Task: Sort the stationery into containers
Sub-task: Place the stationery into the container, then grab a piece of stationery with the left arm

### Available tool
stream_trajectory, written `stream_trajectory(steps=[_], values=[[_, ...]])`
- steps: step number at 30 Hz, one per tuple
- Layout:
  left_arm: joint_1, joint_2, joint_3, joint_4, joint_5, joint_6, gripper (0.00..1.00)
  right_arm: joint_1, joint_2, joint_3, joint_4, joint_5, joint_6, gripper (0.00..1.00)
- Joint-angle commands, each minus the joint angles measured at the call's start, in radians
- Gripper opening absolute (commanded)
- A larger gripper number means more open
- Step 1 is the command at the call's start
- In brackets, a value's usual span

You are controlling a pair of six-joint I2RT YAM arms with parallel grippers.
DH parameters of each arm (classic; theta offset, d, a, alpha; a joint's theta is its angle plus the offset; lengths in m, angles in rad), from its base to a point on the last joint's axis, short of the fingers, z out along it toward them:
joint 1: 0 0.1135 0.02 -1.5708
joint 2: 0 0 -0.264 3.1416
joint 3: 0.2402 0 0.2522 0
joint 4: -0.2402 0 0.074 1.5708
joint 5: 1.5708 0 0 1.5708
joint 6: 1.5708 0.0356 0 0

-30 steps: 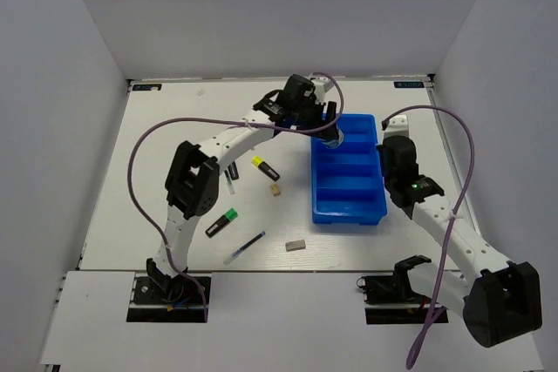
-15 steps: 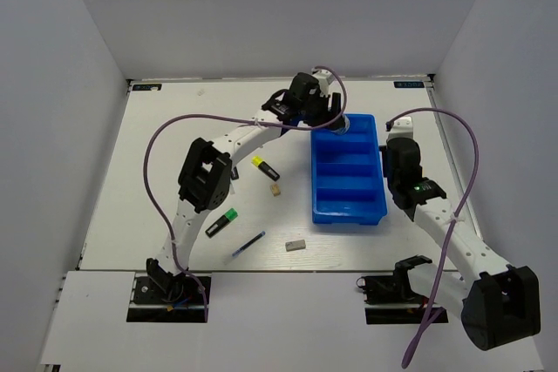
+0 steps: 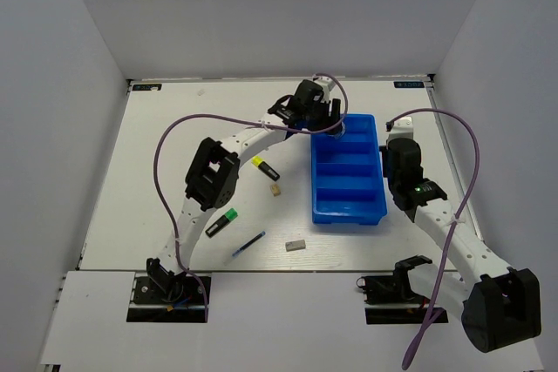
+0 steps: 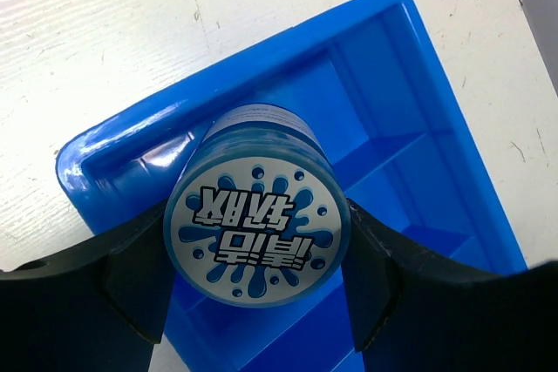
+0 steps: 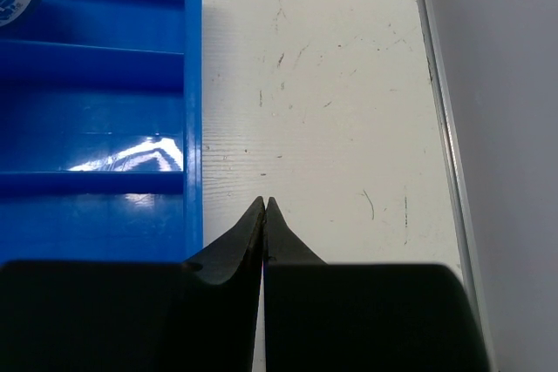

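- Your left pincer (image 4: 257, 246) is grasping the round blue-white tub (image 4: 257, 215). One black finger (image 4: 131, 285) presses on each side of it, low in the left wrist view.
- The tub hangs over the end box of the blue tray (image 4: 131, 132), close to the tray's corner at the left of that view. From above, this is the top end of the tray (image 3: 316, 189), near the middle of the frame.
- Your right pincer (image 5: 264, 206) is clenched tight with nothing in it. It sits low in its own view, over the bare table (image 5: 331, 84), just beside the tray's right wall.
- What could go wrong: the tub is round and close to the wall. If you let go while it is tilted or over the rim, I think it could roll or tip out onto the table.
- It could also land on a ridge and sit crooked between two boxes.
- Hard to see: the bottom of the tub is hidden, so you cannot tell if it touches the tray floor or hangs above it.
- From above, the left pincer (image 3: 334, 122) covers most of the tub.
- Out on the table, left of the tray, lie a yellow highlighter (image 3: 265, 167), a tan eraser (image 3: 275, 188), a green highlighter (image 3: 221, 222), a blue pen (image 3: 245, 247) and a grey eraser (image 3: 296, 246). The left arm may hide more.
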Motion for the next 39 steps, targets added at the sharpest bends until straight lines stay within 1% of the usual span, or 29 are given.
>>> stream_trajectory(steps=[1,2,4,8,11,12,13,14,15,16,17,18,19,20,21,22,23,24,25,27,28,29,30,31,32,33,35,37,39], values=[[-0.013,-0.032,0.040,0.040,-0.035,0.005,0.63,-0.010,-0.017,-0.013,0.055,-0.001,0.015,0.00],[-0.016,-0.036,0.041,0.040,-0.035,0.005,0.73,-0.008,-0.018,-0.014,0.058,-0.001,0.017,0.00],[-0.024,-0.039,0.047,0.040,-0.037,0.002,0.85,-0.007,-0.015,-0.014,0.050,-0.002,0.015,0.00],[-0.036,-0.050,0.101,0.020,-0.042,0.025,0.88,-0.011,-0.017,-0.017,0.056,-0.004,0.015,0.00],[-0.039,-0.069,0.103,0.013,-0.049,0.033,0.90,-0.008,-0.012,-0.017,0.053,-0.002,0.015,0.00],[-0.038,-0.097,0.101,0.007,-0.064,0.034,0.85,-0.008,-0.012,-0.016,0.053,-0.004,0.015,0.00],[-0.039,-0.114,0.091,0.005,-0.060,0.036,0.75,-0.011,-0.014,-0.017,0.052,-0.004,0.012,0.00],[-0.039,-0.131,0.043,0.017,-0.060,0.037,0.59,-0.011,-0.015,-0.016,0.049,-0.007,0.011,0.00],[-0.041,-0.204,0.017,0.019,-0.078,0.045,0.14,-0.011,-0.020,-0.017,0.046,-0.008,0.008,0.00],[-0.047,-0.235,-0.033,0.016,-0.095,0.057,0.00,-0.014,-0.021,-0.014,0.041,-0.028,-0.006,0.00],[-0.056,-0.265,-0.098,-0.001,-0.120,0.066,0.00,-0.017,-0.021,-0.011,0.027,-0.043,-0.026,0.23],[-0.062,-0.338,-0.182,-0.001,-0.234,0.086,0.00,-0.017,-0.020,-0.009,0.008,-0.104,-0.037,0.43],[-0.068,-0.407,-0.219,-0.015,-0.276,0.091,0.00,-0.019,-0.021,0.000,-0.002,-0.134,-0.063,0.56],[-0.068,-0.461,-0.250,-0.067,-0.378,0.083,0.00,-0.017,-0.024,0.001,-0.025,-0.163,-0.095,0.63],[-0.062,-0.483,-0.302,-0.161,-0.478,0.045,0.01,-0.019,-0.029,0.004,-0.046,-0.247,-0.113,0.53],[-0.021,-0.515,-0.313,-0.288,-0.546,-0.016,0.10,-0.017,-0.035,0.009,-0.055,-0.272,-0.120,0.30],[-0.001,-0.551,-0.330,-0.343,-0.566,-0.080,0.18,-0.013,-0.041,0.010,-0.065,-0.289,-0.127,0.00],[0.019,-0.568,-0.421,-0.408,-0.571,-0.105,0.32,-0.014,-0.044,0.009,-0.075,-0.336,-0.137,0.00],[0.101,-0.616,-0.455,-0.452,-0.551,-0.149,0.52,-0.017,-0.052,0.009,-0.086,-0.359,-0.144,0.00],[0.181,-0.642,-0.601,-0.446,-0.484,-0.190,0.57,-0.013,-0.051,0.009,-0.095,-0.413,-0.173,0.00],[0.206,-0.668,-0.630,-0.438,-0.477,-0.196,0.57,-0.013,-0.037,0.013,-0.114,-0.418,-0.173,0.16],[0.253,-0.673,-0.676,-0.437,-0.471,-0.194,0.57,-0.014,-0.029,0.035,-0.123,-0.424,-0.170,0.40],[0.263,-0.674,-0.699,-0.423,-0.473,-0.191,0.55,-0.017,-0.025,0.040,-0.138,-0.421,-0.169,0.42],[0.275,-0.662,-0.698,-0.429,-0.470,-0.190,0.54,-0.016,-0.018,0.043,-0.148,-0.416,-0.163,0.42],[0.300,-0.642,-0.692,-0.432,-0.470,-0.184,0.48,-0.017,-0.012,0.043,-0.140,-0.415,-0.161,0.38],[0.307,-0.623,-0.672,-0.438,-0.467,-0.184,0.44,-0.017,-0.015,0.040,-0.146,-0.412,-0.157,0.26],[0.314,-0.583,-0.660,-0.426,-0.459,-0.168,0.33,-0.017,-0.015,0.041,-0.137,-0.395,-0.152,0.18],[0.318,-0.563,-0.622,-0.432,-0.451,-0.162,0.32,-0.017,-0.012,0.038,-0.132,-0.378,-0.146,0.14],[0.327,-0.515,-0.585,-0.447,-0.448,-0.161,0.33,-0.020,-0.006,0.038,-0.131,-0.366,-0.144,0.14]])
